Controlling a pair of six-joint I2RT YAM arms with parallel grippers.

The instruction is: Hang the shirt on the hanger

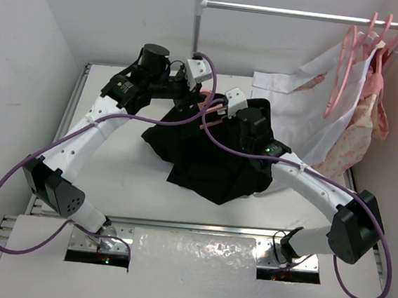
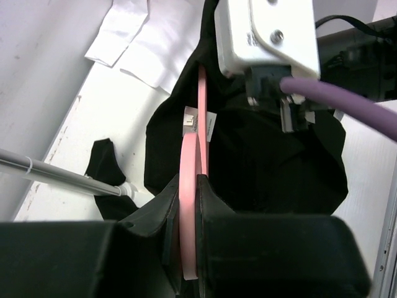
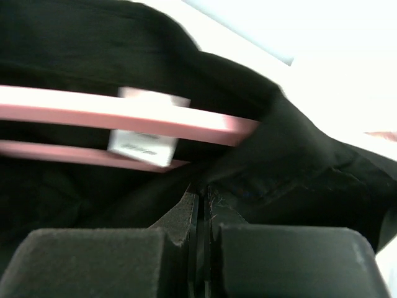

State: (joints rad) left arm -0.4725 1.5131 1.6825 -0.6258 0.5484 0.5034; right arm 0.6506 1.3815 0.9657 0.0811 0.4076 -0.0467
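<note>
The black shirt [image 1: 212, 157] lies in a heap mid-table. My left gripper [image 1: 192, 97] is shut on the pink hanger [image 1: 213, 109] at the shirt's far edge. In the left wrist view the gripper [image 2: 188, 186] clamps the hanger [image 2: 187, 161], which runs on into the shirt's neck opening [image 2: 273, 167] past a white label. My right gripper [image 1: 228, 114] is beside it, shut on the shirt's collar. In the right wrist view the gripper [image 3: 203, 195] pinches black fabric [image 3: 298, 155], with the hanger's bars [image 3: 74, 104] just beyond.
A clothes rail [image 1: 304, 13] stands at the back with several pink hangers [image 1: 348, 65] at its right end. A white shirt [image 1: 303, 95] and a pink floral garment [image 1: 363, 129] hang there. The rail's post [image 2: 56, 174] is left of the left gripper.
</note>
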